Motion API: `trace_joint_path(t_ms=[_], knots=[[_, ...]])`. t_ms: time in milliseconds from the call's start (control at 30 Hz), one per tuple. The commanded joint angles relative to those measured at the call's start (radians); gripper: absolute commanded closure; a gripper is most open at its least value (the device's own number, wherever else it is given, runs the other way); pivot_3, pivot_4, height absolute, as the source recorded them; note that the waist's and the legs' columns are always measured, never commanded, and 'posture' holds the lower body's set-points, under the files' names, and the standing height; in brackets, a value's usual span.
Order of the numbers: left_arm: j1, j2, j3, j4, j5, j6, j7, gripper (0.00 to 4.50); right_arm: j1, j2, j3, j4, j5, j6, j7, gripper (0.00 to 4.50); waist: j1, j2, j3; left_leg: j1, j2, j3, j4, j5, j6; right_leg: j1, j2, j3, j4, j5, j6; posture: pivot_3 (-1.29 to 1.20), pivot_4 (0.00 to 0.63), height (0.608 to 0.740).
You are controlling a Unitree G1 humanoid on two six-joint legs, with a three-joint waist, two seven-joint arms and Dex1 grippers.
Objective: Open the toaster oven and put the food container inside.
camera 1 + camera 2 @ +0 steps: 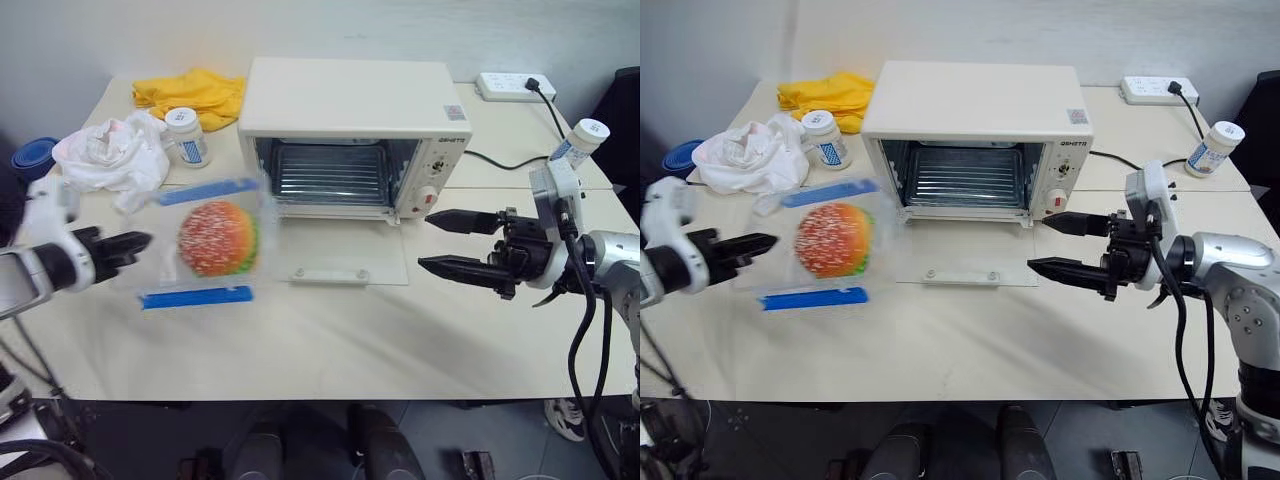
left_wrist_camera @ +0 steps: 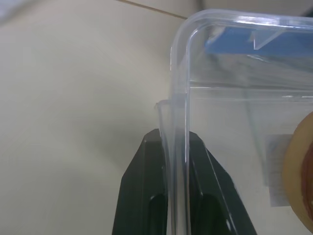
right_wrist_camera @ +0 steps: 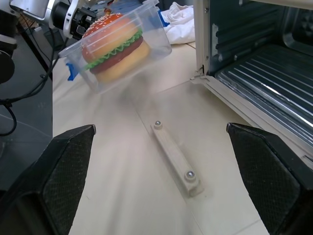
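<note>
One toaster oven (image 1: 350, 130) stands at the back of the table (image 1: 330, 340), its glass door (image 1: 345, 255) folded down flat onto the tabletop so the wire rack inside shows. The door's bar handle (image 3: 175, 157) lies at the near edge of the door, with two round screw heads on it. On the oven's front panel sit knobs and one red button (image 1: 431, 198).

One food container (image 1: 205, 240) is lifted off the table in front of the oven and to its left, tilted somewhat. It is a clear box with two blue clips, one along its upper side and one along its lower side, and a single sesame-bun burger (image 1: 832, 240) inside. The left gripper (image 1: 125, 245) holds it by the rim: in the left wrist view the two black fingers (image 2: 146, 196) are pinched tight on the clear plastic wall.

The right gripper (image 1: 462, 243) hovers just right of the open door, pointing toward the container, its two fingers spread wide with nothing between them.

Two small white bottles are on the table: one (image 1: 186, 135) beside the oven's left side, one (image 1: 578, 140) at the far right. A yellow cloth (image 1: 192, 95) and a white cloth (image 1: 112, 152) lie at the back left, with a blue round thing (image 1: 35, 157) at the table's left edge. One power strip (image 1: 510, 86) sits behind the oven to the right.
</note>
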Motion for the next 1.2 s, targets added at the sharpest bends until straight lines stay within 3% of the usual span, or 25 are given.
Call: trace_joint_path(t_ms=[33, 233, 500, 733, 800, 1100, 1200], knots=[[-0.088, -0.059, -0.069, -0.043, -0.119, -0.010, 0.191, 4.45, 0.048, -0.030, -0.085, -0.065, 0.044, 0.002, -0.012, 0.00, 0.003, 0.000, 0.000, 0.000, 0.000, 0.000, 0.000, 0.000, 0.000, 0.000, 0.000, 0.000, 0.000, 0.000, 0.000, 0.00, 0.150, 0.740], [-0.177, -0.228, -0.163, -0.030, -0.187, -0.010, 0.423, 4.45, 0.172, -0.041, -0.166, -0.130, 0.052, -0.009, -0.056, 0.00, 0.004, 0.000, 0.000, 0.001, 0.000, 0.002, 0.001, 0.000, 0.000, 0.000, 0.001, 0.002, 0.001, 0.000, 0.000, 0.00, 0.150, 0.740], [-0.264, -0.397, -0.192, 0.055, -0.022, -0.010, 0.544, 4.45, 0.285, -0.007, -0.191, -0.199, 0.019, -0.063, -0.137, 0.00, 0.007, 0.000, 0.000, 0.001, -0.001, 0.002, 0.001, 0.001, -0.001, 0.000, 0.001, 0.002, 0.001, 0.000, 0.001, 0.00, 0.150, 0.740], [-0.319, -0.475, -0.126, 0.098, 0.078, -0.010, 0.521, 2.39, 0.310, 0.040, -0.178, -0.244, 0.033, -0.076, -0.228, 0.00, 0.007, 0.000, 0.000, 0.001, -0.002, 0.002, 0.001, 0.006, -0.006, 0.000, 0.002, 0.002, 0.001, 0.001, 0.001, 0.00, 0.150, 0.740], [-0.326, -0.467, -0.087, 0.097, 0.076, -0.010, 0.479, 1.80, 0.322, 0.048, -0.182, -0.255, 0.035, -0.074, -0.244, 0.00, 0.006, 0.000, 0.000, 0.001, -0.002, 0.002, 0.001, 0.006, -0.006, 0.000, 0.002, 0.002, 0.001, 0.001, 0.001, 0.00, 0.150, 0.740], [-0.205, -0.301, 0.017, -0.042, -0.045, -0.066, 0.101, 1.80, 0.323, 0.055, -0.165, -0.262, 0.087, -0.050, -0.294, 0.00, 0.003, 0.000, 0.000, 0.001, -0.001, 0.002, 0.001, 0.006, -0.007, 0.000, 0.002, 0.002, 0.001, 0.001, 0.001, 0.00, 0.150, 0.740], [-0.129, -0.191, 0.032, -0.095, -0.153, -0.127, -0.186, 2.43, 0.306, 0.065, -0.124, -0.266, 0.111, -0.037, -0.314, 0.64, 0.003, 0.000, 0.000, 0.001, -0.001, 0.002, 0.001, 0.006, -0.007, 0.000, 0.002, 0.002, 0.001, 0.000, 0.001, 0.00, 0.150, 0.740]])
